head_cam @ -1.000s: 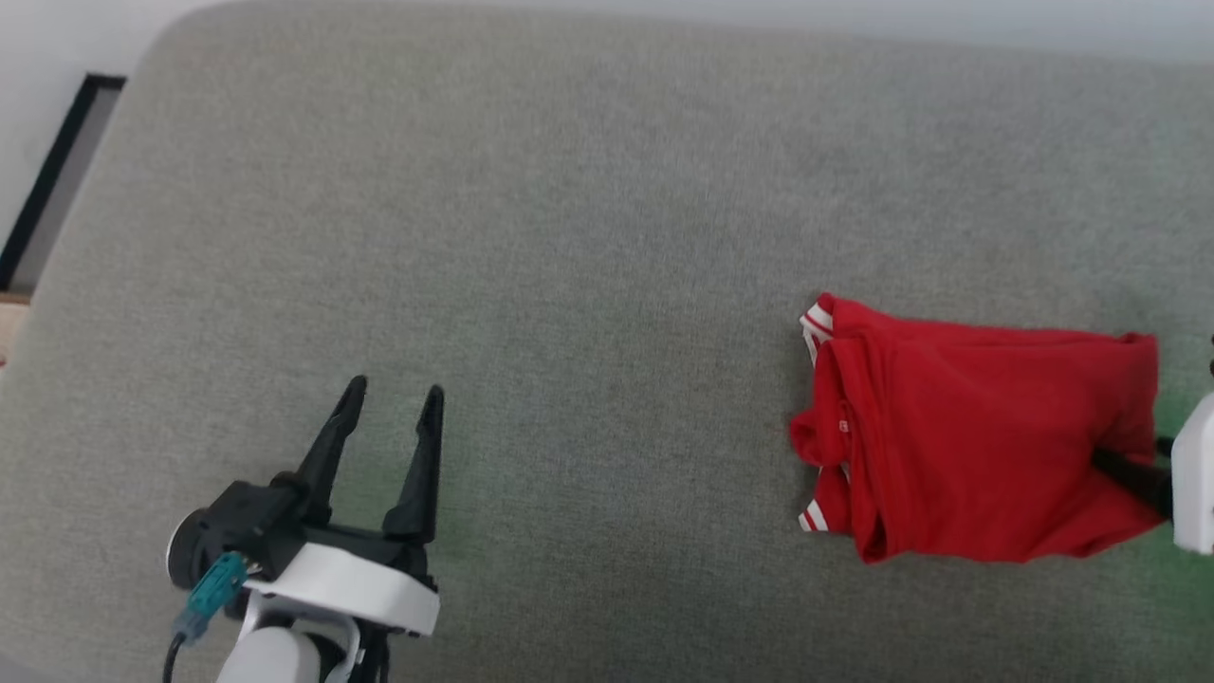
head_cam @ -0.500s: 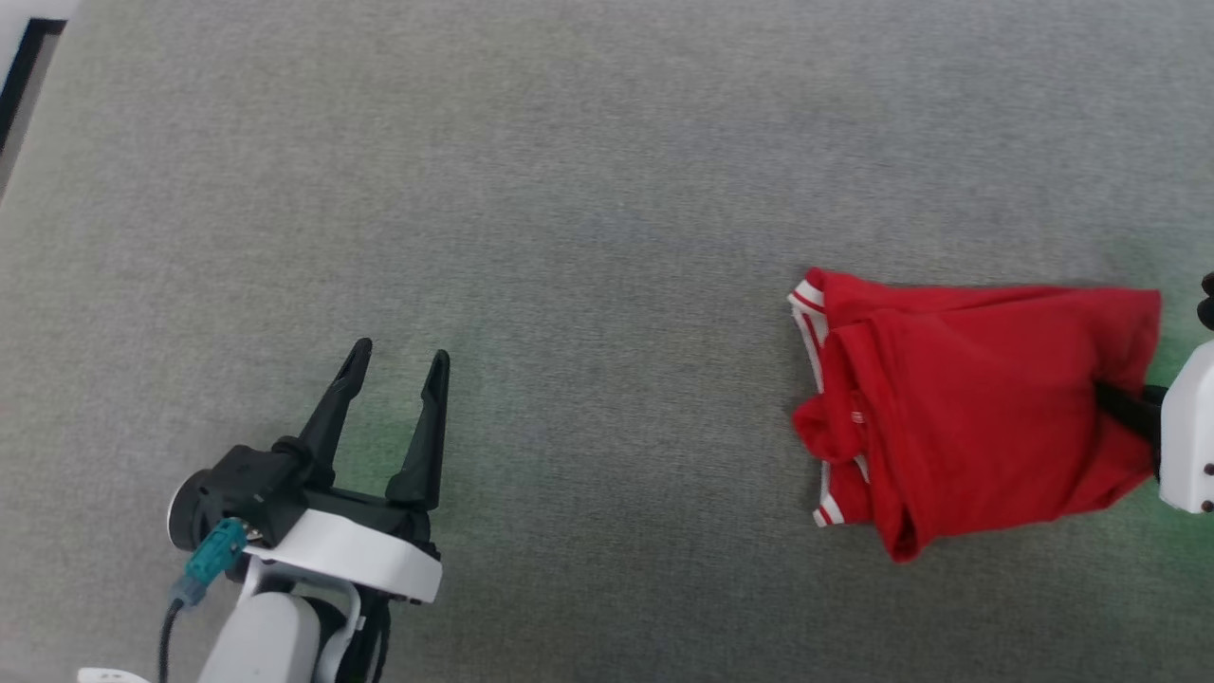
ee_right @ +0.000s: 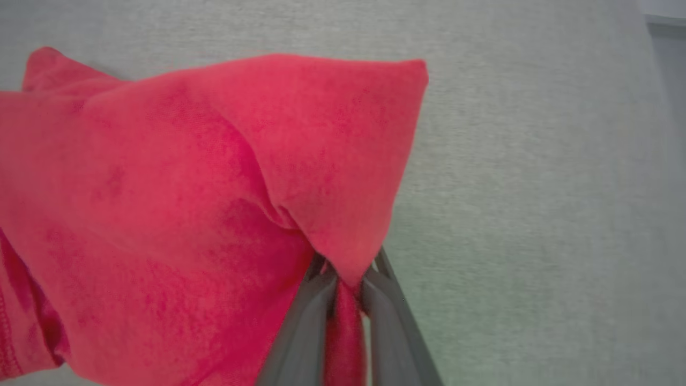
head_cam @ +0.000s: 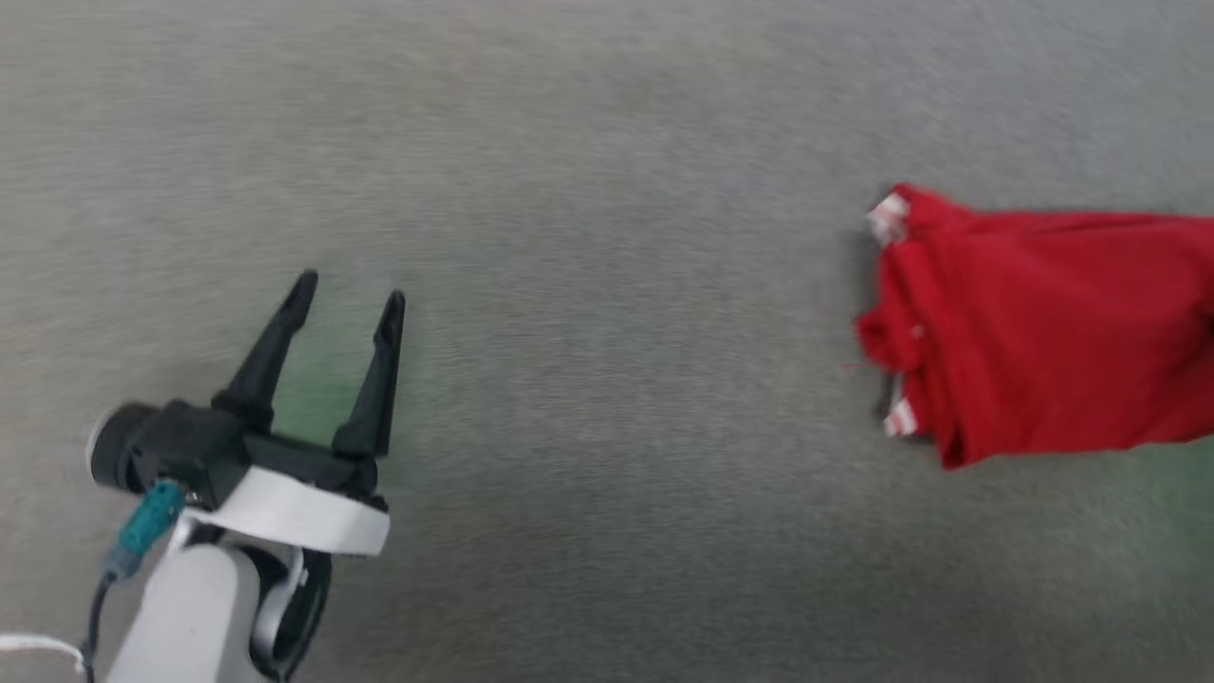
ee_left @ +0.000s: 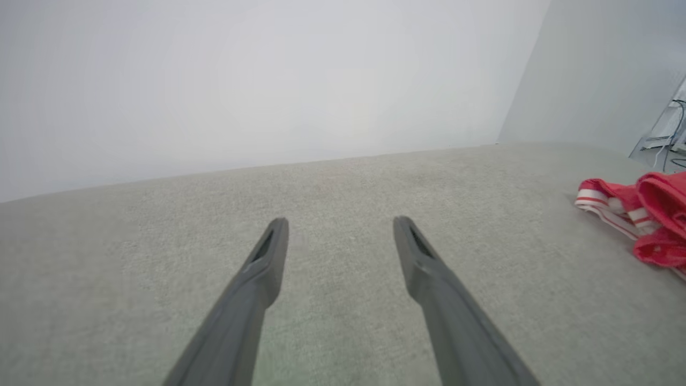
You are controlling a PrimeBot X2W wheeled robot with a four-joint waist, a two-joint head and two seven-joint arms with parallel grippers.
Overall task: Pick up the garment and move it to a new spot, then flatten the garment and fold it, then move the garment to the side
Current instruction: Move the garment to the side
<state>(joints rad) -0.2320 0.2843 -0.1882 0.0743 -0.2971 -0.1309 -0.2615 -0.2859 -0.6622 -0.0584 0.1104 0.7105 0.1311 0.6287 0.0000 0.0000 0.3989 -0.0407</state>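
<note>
Right hand (ee_right: 351, 268) is clamped on a pinch of the garment (ee_right: 187, 187). Its two dark fingers (ee_right: 300, 332) are drawn close together with a strip of red cloth squeezed between them, and the fabric rises from that pinch into a peaked fold. Left hand (head_cam: 349, 289) hangs low over the grey cloth-topped bench (head_cam: 607, 427) with its fingers spread wide and nothing between them, well apart from the shirt.

In the head view the garment (head_cam: 1043, 323) lies folded at the right side, running off the picture's edge, with bits of white striped trim showing at its left end. That view is blurred, so finer folds cannot be read. From the left wrist view the garment (ee_left: 659, 214) sits far off to the right, its striped hem resting on the bench (ee_left: 343, 300) beyond the open left hand (ee_left: 340, 222).

By my reading this is the last step — the move of the folded garment to the side. The grip is made, but at least the trimmed end of the shirt seems to rest on the surface. The next move calls for drawing the garment further to the right side, away from the open middle of the bench, then letting go. The pinch is narrow, so a gentle pace would suit — soft fabric can slide out.
</note>
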